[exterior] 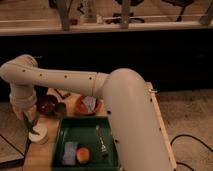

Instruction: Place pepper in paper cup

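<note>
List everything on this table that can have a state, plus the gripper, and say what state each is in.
Green rectangular tray: flat, holding a round orange-red fruit and a blue block.
Short white paper cup: upright, left of the tray.
Small dark green pepper: at the cup's mouth.
Two-finger gripper: well above the table, directly over the cup and pepper.
Round orange bowl: upright, holding a grey-blue item.
Dark round bowl: upright.

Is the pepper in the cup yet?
Nearly. Not done yet: the hand is right over the paper cup. In hand: a dark shape, probably the pepper, at the cup's rim under the hand. Left: leaving it inside and lifting away.
</note>
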Robot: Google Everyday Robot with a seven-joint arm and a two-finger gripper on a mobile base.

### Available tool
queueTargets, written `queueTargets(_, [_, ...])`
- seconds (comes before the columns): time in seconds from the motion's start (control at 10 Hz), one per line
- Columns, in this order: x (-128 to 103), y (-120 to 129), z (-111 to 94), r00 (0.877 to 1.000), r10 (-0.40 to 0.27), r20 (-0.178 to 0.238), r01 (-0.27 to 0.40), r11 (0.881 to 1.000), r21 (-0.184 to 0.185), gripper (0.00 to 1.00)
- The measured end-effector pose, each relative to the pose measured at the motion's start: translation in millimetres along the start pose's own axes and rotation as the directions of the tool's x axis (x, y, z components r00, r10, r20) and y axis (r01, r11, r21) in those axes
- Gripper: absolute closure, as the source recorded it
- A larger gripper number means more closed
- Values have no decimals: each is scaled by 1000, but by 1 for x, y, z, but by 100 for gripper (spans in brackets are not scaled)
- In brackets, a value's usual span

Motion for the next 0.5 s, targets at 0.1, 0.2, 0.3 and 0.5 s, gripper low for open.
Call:
queueTargets(0.1, [0,1,1,1000,1,0,-1,1000,3,78])
queueTargets(0.2, [0,2,2,1000,3,-1,-3,1000,4,67])
queueTargets(0.3, [0,3,3,1000,4,-2,-4,1000,7,57])
queueTargets(0.5, [-1,6,4,1000,4,-2,-4,1000,17,37])
